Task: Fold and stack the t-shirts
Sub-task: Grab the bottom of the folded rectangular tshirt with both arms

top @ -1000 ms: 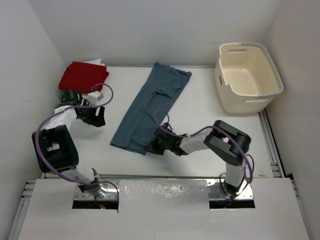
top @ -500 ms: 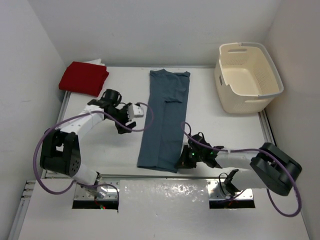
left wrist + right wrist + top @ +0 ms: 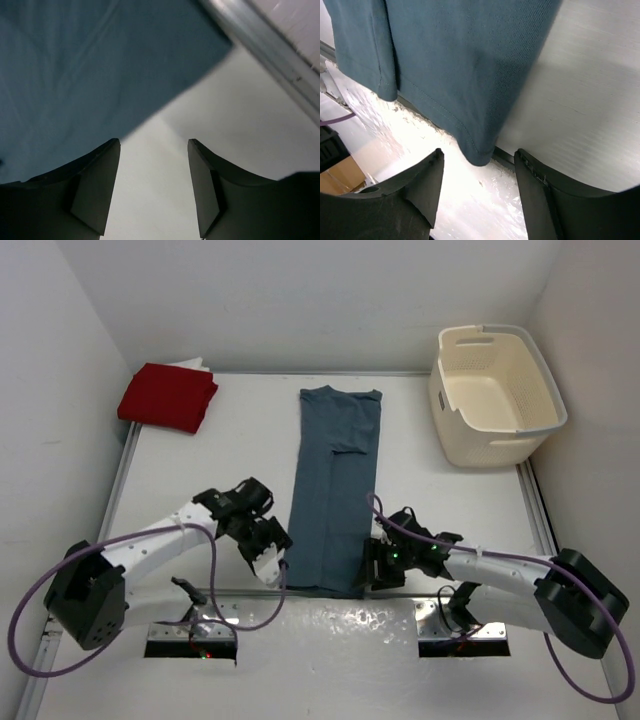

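Slate blue-grey t-shirt (image 3: 335,490) (image 3: 75,65) (image 3: 460,60): soft knit cloth folded lengthwise into a long narrow strip. It lies flat down the middle of the worktop (image 3: 200,470), with its collar end toward the far edge and its hem at the near edge. One lengthwise fold line runs down the strip, with a short crosswise step partway along. The right wrist view shows a fine ribbed weave and a stitched double hem. The near right hem corner droops just past the near edge, over a shiny crinkled sheet (image 3: 330,625) (image 3: 470,200).

Bright red t-shirt (image 3: 168,397): folded to a thick, roughly square pad at the far left corner of the worktop, well apart from the blue-grey strip. A sliver of white cloth (image 3: 192,364) shows at its far side; no markings can be made out.

Right claw (image 3: 372,570) (image 3: 479,155): black, curved fingers spread apart. It sits at the strip's near right corner, and the hem tip lies in the gap between the fingers without being pinched.

Left claw (image 3: 268,550) (image 3: 154,150): fingers apart with nothing between them. It is over bare worktop just beside the strip's near left corner.

Worktop surface: white, matte and smooth.

Laundry basket (image 3: 470,435): cream plastic with perforated walls, a rolled rim and a handle slot. It stands at the far right corner of the worktop, apart from all the cloth.
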Controlling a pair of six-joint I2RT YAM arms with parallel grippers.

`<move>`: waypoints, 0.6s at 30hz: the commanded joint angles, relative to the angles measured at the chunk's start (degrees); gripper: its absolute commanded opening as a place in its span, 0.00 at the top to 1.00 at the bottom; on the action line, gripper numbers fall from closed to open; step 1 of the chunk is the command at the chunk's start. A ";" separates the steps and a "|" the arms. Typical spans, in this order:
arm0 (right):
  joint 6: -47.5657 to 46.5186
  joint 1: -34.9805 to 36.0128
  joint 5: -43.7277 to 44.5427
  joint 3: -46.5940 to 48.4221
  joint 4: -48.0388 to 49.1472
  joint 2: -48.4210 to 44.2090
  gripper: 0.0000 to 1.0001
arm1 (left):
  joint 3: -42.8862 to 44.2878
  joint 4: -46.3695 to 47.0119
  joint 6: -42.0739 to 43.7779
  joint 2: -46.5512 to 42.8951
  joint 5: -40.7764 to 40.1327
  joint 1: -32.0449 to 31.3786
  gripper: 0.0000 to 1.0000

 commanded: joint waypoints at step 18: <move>0.86 -0.01 1.76 -0.30 5.25 9.64 0.49 | -13.50 21.18 -5.47 0.57 -1.80 -16.83 0.55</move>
